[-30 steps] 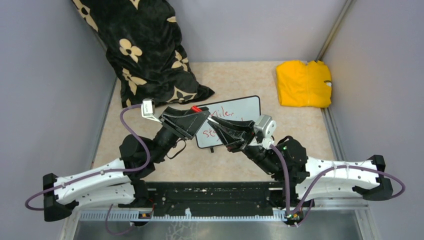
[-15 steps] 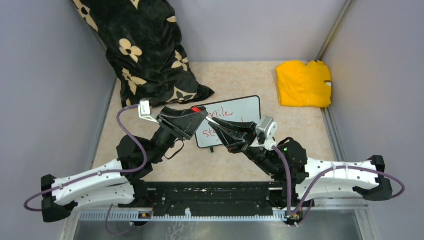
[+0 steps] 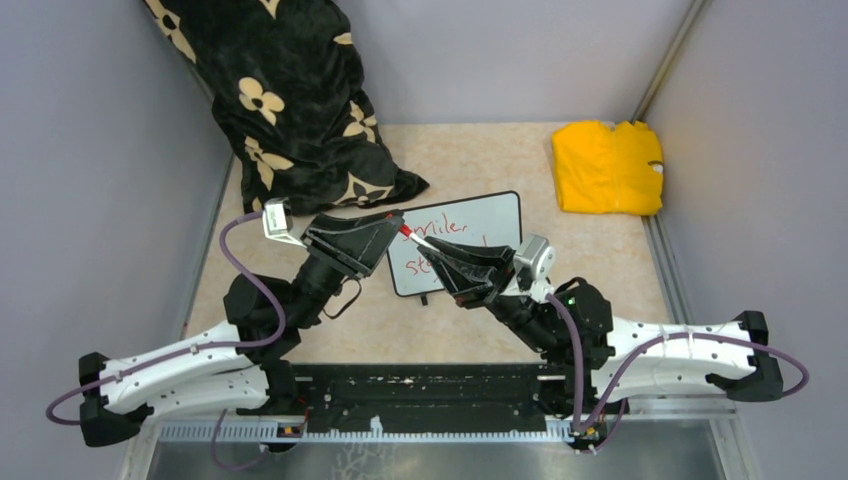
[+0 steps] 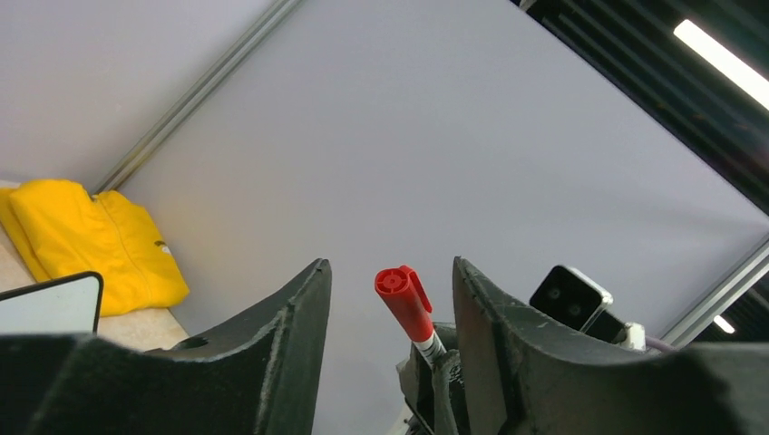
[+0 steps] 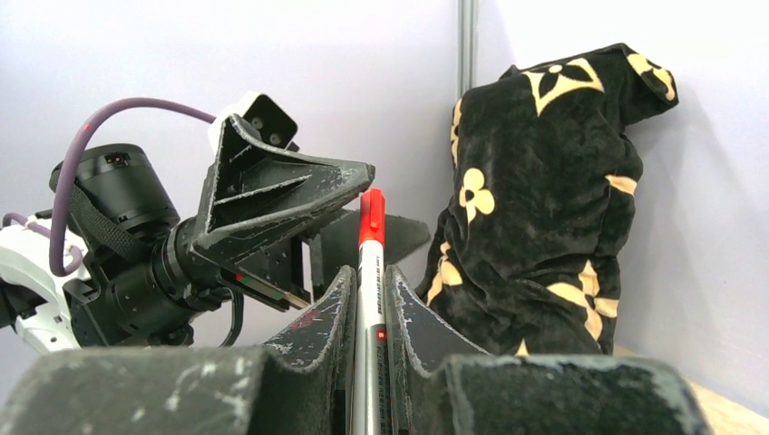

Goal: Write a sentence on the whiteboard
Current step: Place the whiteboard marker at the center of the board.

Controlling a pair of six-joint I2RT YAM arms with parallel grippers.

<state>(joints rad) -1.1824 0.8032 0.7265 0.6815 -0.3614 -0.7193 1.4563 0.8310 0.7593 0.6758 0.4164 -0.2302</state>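
Pictured at the middle of a beige tabletop [image 3: 480,150]: the whiteboard [image 3: 495,215], small and black-framed, lying askew with its right end farther from the arm bases than its left. Across its face, the sentence [image 3: 447,223] in thin red scrawl, two lines, the upper reading roughly "smile," and the lower beginning "ste" before disappearing under the right arm [image 3: 680,345].

Above the whiteboard's left half, meeting almost tip to tip: both sets of jaws. Right jaws closed tight on a marker [image 5: 370,272], clamping its white barrel, with the red cap sticking out past the fingertips toward the whiteboard's left edge. Left jaws parted and gripping nothing, their two fingers [image 4: 272,362] flanking that red cap, with a sliver of gap showing on either side in the left wrist view. Left arm [image 3: 180,355] reaching in from the whiteboard's near left side, right arm from its near right.

Beyond the whiteboard's right end and well apart from it, in the back right corner of the tabletop: a folded yellow cloth [image 3: 607,167]. Near the whiteboard's far left corner: a black plush pillow [image 3: 290,100] patterned with cream flowers, propped up against the wall behind.
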